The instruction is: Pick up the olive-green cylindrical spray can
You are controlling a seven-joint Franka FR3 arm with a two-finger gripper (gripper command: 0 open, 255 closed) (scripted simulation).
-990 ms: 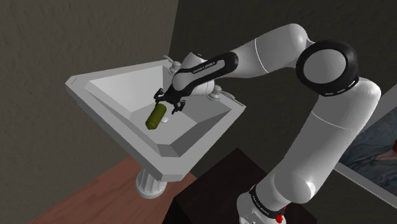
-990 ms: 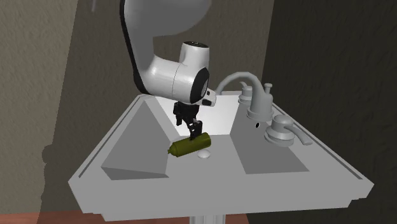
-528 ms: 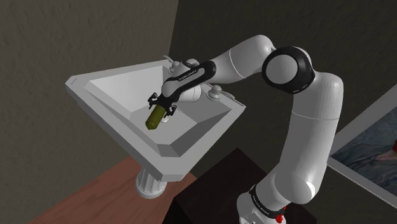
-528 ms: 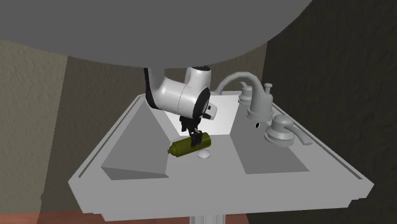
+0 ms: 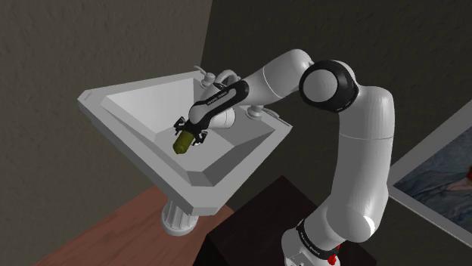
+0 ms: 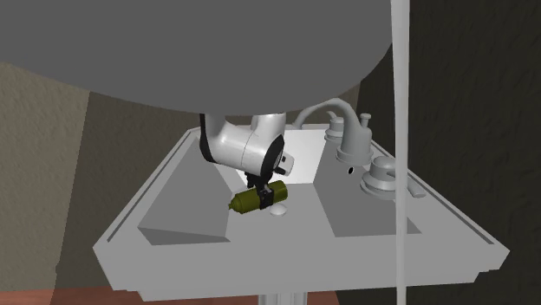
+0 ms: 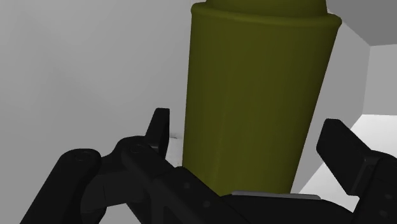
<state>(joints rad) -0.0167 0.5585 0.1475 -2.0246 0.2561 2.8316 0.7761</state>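
In the shoulder view, the olive-green spray can [image 5: 181,143] lies on its side in the basin of the white sink [image 5: 97,101]. It is directly under the black gripper [image 5: 190,134], with one end poking out toward 7 o'clock of the hand. The white arm [image 5: 367,151] rises from the dark stand [image 5: 257,215], bends at its dark elbow and stretches toward 9 o'clock, wrist tipped down into the basin.

In the second exterior view, the can [image 6: 252,201] runs from 8 to 2 o'clock, with a small white drain plug [image 6: 279,209] at its 4 o'clock. The gripper [image 6: 263,185] sits over its middle from 12 o'clock, and the faucet [image 6: 345,130] is at 2 o'clock of the hand.

In the wrist view, the can [image 7: 254,95] lies between the spread fingers [image 7: 159,130]. A sliver of basin shows on either side, so nothing is clasped.
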